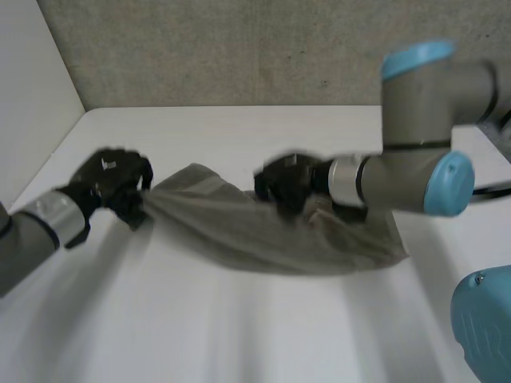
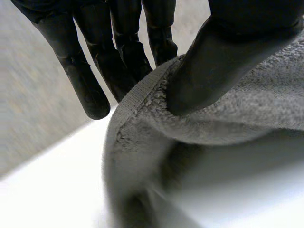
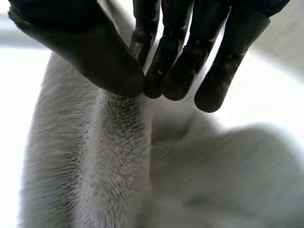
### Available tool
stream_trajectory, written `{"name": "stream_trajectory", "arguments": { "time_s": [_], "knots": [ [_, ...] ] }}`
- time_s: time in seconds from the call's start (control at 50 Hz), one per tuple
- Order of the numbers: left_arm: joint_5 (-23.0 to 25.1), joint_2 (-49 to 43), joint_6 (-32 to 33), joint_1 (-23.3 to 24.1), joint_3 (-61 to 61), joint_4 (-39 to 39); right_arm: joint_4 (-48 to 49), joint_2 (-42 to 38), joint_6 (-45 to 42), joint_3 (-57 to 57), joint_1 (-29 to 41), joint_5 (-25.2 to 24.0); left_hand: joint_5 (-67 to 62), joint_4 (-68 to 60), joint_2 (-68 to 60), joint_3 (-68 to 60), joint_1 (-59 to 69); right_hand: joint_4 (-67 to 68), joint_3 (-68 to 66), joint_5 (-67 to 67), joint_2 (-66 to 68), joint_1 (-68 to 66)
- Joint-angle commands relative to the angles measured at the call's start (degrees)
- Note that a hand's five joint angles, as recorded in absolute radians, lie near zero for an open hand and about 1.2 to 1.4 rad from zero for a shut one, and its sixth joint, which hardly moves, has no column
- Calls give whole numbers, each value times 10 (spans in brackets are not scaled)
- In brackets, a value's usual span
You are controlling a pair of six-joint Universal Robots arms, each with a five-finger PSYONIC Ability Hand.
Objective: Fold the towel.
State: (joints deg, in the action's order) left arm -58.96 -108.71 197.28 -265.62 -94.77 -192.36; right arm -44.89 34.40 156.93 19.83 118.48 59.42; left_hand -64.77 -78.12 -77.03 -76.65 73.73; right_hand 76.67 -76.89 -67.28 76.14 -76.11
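A grey towel [image 1: 271, 227] stretches across the white table [image 1: 239, 319] between my two hands, sagging in the middle. My left hand [image 1: 120, 187] holds its left corner; in the left wrist view the thumb [image 2: 223, 52] presses the towel's hemmed edge [image 2: 142, 95] against the fingers [image 2: 118, 52]. My right hand [image 1: 287, 185] is at the towel's far edge near the middle. In the right wrist view its thumb [image 3: 90, 47] and fingers [image 3: 190, 61] pinch a ridge of towel [image 3: 118, 142] that hangs below them.
A grey wall [image 1: 239, 48] runs behind the table and a white panel [image 1: 32, 88] stands at the left. A light-blue arm cap [image 1: 483, 327] sits at the front right corner. Bare table lies in front of the towel.
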Motion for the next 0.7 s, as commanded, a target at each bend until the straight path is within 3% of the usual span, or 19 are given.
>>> {"name": "stream_trajectory", "arguments": {
  "time_s": [0.02, 0.04, 0.06, 0.1, 0.14, 0.22, 0.26, 0.28, 0.32, 0.36, 0.38, 0.42, 0.44, 0.48, 0.54, 0.58, 0.7],
  "knots": [
    [-25, -11, -65, 29, 169, -3, 180, 55, 137, -124, 4, 68, -52, -19, -30, -33, 63, 33, -31, -27, 39, -39],
    [-26, -11, -66, 29, 170, -3, 218, 72, 165, -120, 4, 106, -52, -19, -30, -33, 63, 33, -31, -27, 39, -39],
    [-42, -10, -96, 35, 202, -6, 219, 72, 165, -120, 4, 106, -52, -19, -30, -33, 63, 33, -31, -27, 39, -39],
    [-63, -9, -129, 37, 230, -7, 272, 95, 182, -113, 1, 177, -52, -19, -30, -33, 63, 33, -31, -27, 39, -39],
    [-105, -4, -194, 38, 265, -13, 288, 101, 175, -108, -1, 203, -52, -19, -30, -33, 63, 33, -31, -27, 39, -39],
    [-121, 16, -240, 38, 260, -16, 293, 107, 147, -90, -4, 198, -52, -19, -30, -33, 63, 33, -31, -27, 39, -39],
    [-114, 33, -254, 36, 218, -17, 255, 105, 92, -51, -1, 151, -52, -19, -30, -33, 63, 33, -31, -27, 39, -39],
    [-113, 33, -255, 36, 218, -17, 255, 105, 92, -51, -1, 150, -52, -19, -30, -33, 63, 33, -31, -27, 39, -39],
    [-106, 37, -254, 35, 191, -18, 188, 110, 7, 27, -2, 103, -52, -19, -30, -33, 63, 33, -31, -27, 39, -39],
    [-72, 40, -249, 30, 117, -23, 154, 115, -42, 77, 0, 91, -52, -19, -30, -33, 63, 33, -31, -27, 39, -39],
    [-72, 40, -249, 30, 116, -23, 124, 126, -91, 136, -2, 91, -52, -19, -30, -33, 63, 33, -31, -27, 39, -39],
    [-27, 46, -234, 20, 32, -26, 100, 140, -129, 199, -3, 92, -52, -19, -30, -33, 63, 33, -31, -27, 39, -39],
    [-26, 47, -234, 19, 32, -26, 100, 140, -130, 200, -3, 92, -52, -19, -30, -33, 63, 33, -31, -27, 39, -39],
    [16, 59, -200, -8, -56, -28, 69, 167, -183, 328, -5, 98, -52, -19, -30, -33, 63, 33, -31, -27, 39, -39],
    [36, 62, -177, -24, -97, -28, 63, 188, -213, 431, -5, 105, -52, -19, -30, -33, 63, 33, -31, -27, 39, -39],
    [70, 61, -126, -47, -166, -28, 67, 201, -216, 469, -5, 100, -52, -19, -30, -33, 63, 33, -31, -27, 39, -39],
    [89, 56, -53, -54, -212, -28, 116, 242, -203, 521, -3, 98, -52, -19, -30, -33, 63, 33, -31, -27, 39, -39]
  ]
}}
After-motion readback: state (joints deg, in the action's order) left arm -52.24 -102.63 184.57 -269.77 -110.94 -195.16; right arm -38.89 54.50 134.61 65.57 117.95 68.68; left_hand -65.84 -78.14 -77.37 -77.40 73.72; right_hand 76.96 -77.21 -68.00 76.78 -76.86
